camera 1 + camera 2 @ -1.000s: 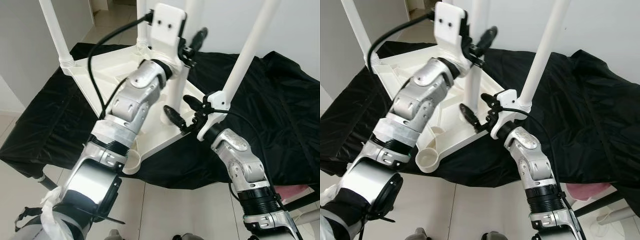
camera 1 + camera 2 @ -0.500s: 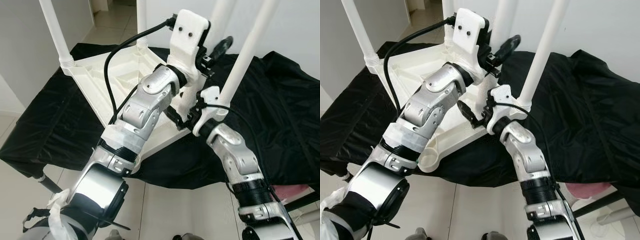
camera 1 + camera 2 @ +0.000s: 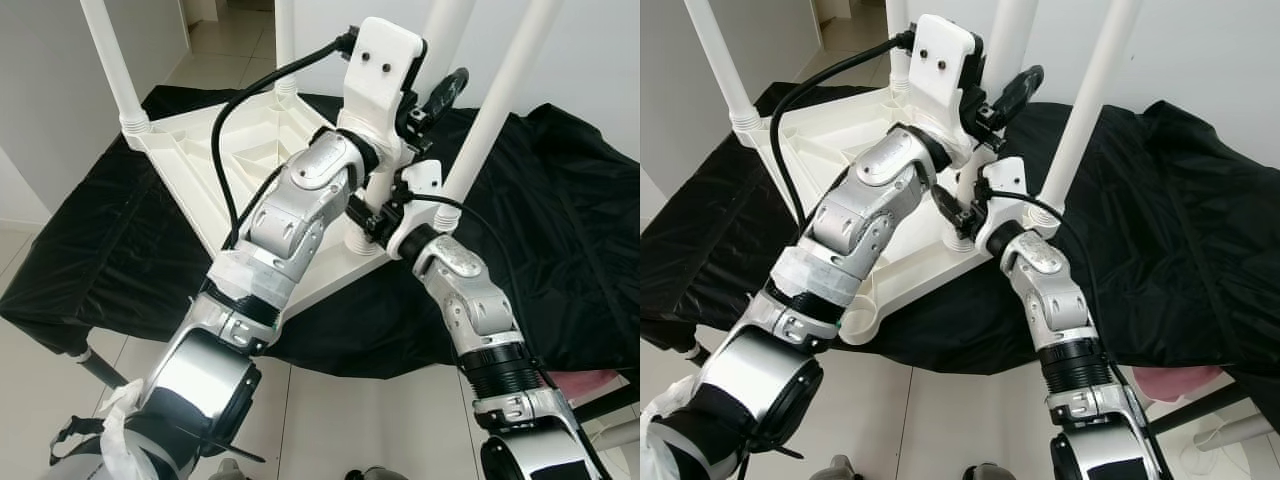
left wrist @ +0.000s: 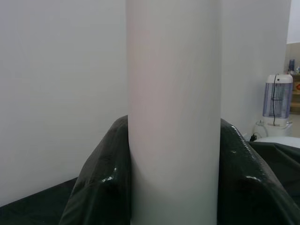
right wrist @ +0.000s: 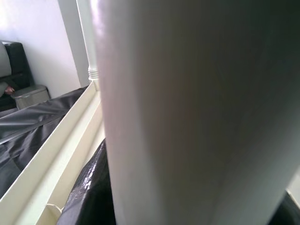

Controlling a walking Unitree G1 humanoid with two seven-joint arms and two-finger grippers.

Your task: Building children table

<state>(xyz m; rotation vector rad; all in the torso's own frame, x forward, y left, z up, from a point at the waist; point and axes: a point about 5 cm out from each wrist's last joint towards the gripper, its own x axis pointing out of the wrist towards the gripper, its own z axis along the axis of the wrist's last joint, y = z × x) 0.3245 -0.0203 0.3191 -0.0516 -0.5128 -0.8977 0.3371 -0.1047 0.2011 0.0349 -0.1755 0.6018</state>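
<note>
Children's table, inverted, leg fitting.

We record the white tabletop [image 3: 190, 160] lying upside down on a black cloth [image 3: 560, 230], with white legs standing up from its corners. Our left claw [image 3: 1002, 98] is high on a leg [image 3: 1008, 40], one black finger [image 3: 1016, 84] showing beside it; we cannot tell whether it is clenched. Our right claw [image 3: 965, 210] is low at the same leg's base; its grasp is likewise hidden. Both wrist views look closely on a white leg [image 4: 173, 112].
</note>
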